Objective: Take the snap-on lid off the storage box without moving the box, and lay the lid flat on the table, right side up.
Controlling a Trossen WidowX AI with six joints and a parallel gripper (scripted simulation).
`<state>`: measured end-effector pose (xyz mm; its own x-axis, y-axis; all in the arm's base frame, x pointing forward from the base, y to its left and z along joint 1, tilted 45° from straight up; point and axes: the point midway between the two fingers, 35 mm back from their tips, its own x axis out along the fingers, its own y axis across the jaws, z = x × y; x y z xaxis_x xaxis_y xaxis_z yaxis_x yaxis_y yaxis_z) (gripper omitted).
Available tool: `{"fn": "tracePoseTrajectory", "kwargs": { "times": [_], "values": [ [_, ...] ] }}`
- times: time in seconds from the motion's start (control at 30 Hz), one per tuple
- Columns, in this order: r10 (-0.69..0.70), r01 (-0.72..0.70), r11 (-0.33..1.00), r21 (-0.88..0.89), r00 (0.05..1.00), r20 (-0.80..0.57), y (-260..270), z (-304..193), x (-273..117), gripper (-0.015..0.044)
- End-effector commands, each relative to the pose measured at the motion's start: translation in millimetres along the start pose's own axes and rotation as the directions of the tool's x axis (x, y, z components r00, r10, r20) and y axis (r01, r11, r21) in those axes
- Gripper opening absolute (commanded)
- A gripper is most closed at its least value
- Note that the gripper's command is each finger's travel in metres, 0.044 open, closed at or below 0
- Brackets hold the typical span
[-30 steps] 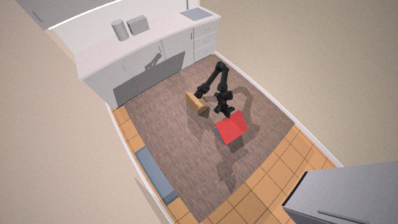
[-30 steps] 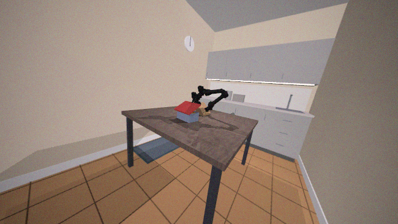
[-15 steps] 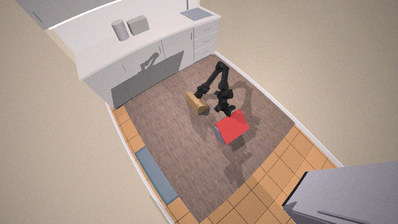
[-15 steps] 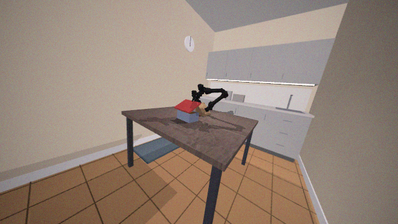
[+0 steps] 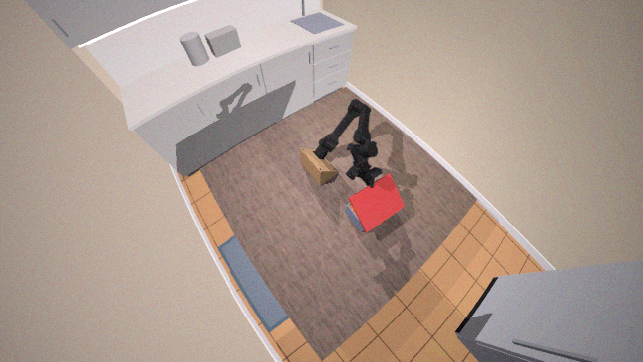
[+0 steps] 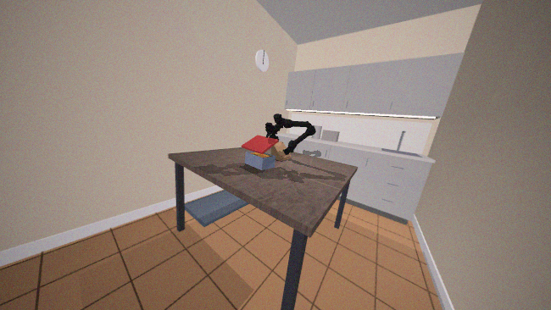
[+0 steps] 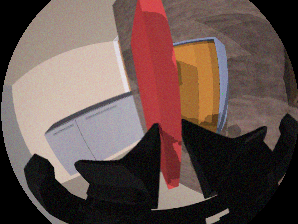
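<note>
The red lid (image 5: 378, 203) (image 6: 258, 144) (image 7: 156, 65) is tilted above the blue storage box (image 5: 353, 218) (image 6: 258, 162) (image 7: 223, 75). The box stands upright on the table (image 5: 282, 198) (image 6: 292, 195). Its orange inside shows below the lid in the exterior view and beside it in the wrist view. My gripper (image 5: 374, 183) (image 6: 271, 137) (image 7: 169, 125) is shut on one edge of the lid, with a black finger on each face. I cannot tell whether the lid's far edge touches the box.
A tan block-like object (image 5: 317, 168) (image 6: 280, 151) with a sloping shape stands on the table beside the arm's base, a short way from the box. The arm reaches over the table from the kitchen counter side.
</note>
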<state>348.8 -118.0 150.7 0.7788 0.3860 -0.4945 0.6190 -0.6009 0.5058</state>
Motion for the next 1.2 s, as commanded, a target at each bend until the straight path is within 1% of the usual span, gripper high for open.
{"fn": "tracePoseTrajectory", "kwargs": {
  "times": [0.0, 0.4, 1.17],
  "values": [
    [0.01, -0.01, 1.0, -0.009, 1.0, -0.001, 8, 0, -5, 0.0],
    [0.009, -0.009, 1.0, -0.009, 1.0, 0.0, 14, 2, -11, 0.0],
    [0.01, -0.01, 1.0, -0.011, 1.0, 0.001, 9, 49, -12, 0.0]
  ]
}}
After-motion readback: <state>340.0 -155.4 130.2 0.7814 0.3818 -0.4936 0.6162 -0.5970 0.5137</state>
